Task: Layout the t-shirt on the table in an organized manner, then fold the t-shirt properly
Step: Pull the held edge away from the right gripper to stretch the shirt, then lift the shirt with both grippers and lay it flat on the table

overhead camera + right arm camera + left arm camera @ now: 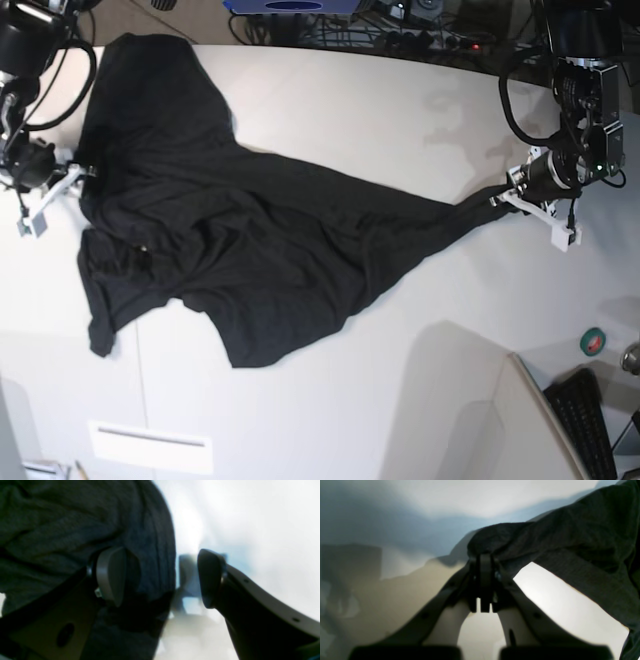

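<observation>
The t-shirt [230, 250] lay across the table [400, 110]. The left gripper [485, 562] pinched it near the right edge; the right gripper [160, 577] gaped, maybe touching. Hard pulling could bunch it.

No text, label, brand, number or sign can be read in any of the views.

Black keyboard [590, 425] at bottom right corner; green tape roll [593, 341] just above it; blue object [290, 6] and cables [420, 38] far up-left of it
</observation>
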Controlling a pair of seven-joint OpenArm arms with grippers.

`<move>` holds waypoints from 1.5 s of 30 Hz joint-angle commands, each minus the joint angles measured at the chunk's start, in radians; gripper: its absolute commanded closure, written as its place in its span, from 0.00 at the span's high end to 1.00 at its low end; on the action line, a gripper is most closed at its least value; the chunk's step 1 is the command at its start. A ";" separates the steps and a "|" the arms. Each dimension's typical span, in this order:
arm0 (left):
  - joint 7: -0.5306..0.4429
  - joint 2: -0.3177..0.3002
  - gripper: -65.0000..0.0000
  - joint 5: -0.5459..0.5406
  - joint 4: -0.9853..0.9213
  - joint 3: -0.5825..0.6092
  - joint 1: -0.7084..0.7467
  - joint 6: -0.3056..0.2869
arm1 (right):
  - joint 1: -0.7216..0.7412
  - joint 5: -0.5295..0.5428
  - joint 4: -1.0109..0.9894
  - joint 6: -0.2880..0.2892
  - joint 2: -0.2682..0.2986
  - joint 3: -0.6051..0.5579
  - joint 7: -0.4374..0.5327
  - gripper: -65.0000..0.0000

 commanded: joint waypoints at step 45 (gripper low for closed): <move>-0.053 -0.032 0.00 -0.009 0.104 0.220 -0.282 0.003 | 0.129 -0.068 0.515 -0.152 0.062 -0.071 -0.323 0.00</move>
